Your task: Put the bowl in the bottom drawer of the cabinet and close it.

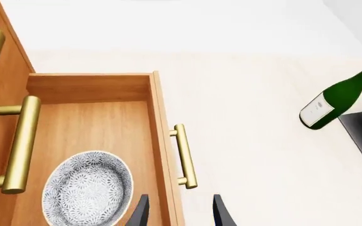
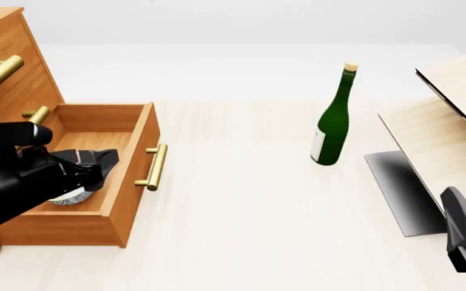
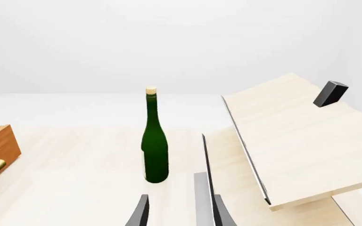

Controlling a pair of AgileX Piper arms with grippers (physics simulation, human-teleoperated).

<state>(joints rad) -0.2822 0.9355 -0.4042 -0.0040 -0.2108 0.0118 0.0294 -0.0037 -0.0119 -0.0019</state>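
Landmark: the bottom drawer (image 2: 95, 182), pulled well out of the cabinet (image 2: 6, 73). Nearest the camera, the left gripper (image 1: 179, 212) hangs over the drawer's front wall, fingers apart and empty, one finger over the drawer's inside and the other outside it, the brass handle (image 1: 184, 155) just ahead of the gap. The bowl (image 1: 88, 187) sits upright on the drawer floor, toward the front wall, apart from the fingers. So placing looks done; closing is left. Judgement: draw clear of the drawer, get in front of the front panel and push squarely at the handle's middle, level, so the drawer doesn't skew and the bowl doesn't slide. Right gripper (image 3: 179, 212) is well apart from the drawer, fingers parted, holding nothing. Pale wood tabletop (image 2: 241, 218). Farther out from the drawer, a green bottle (image 2: 332, 121) stands upright. Beyond it, a light-wood structure (image 2: 451, 121). Plain white backdrop.
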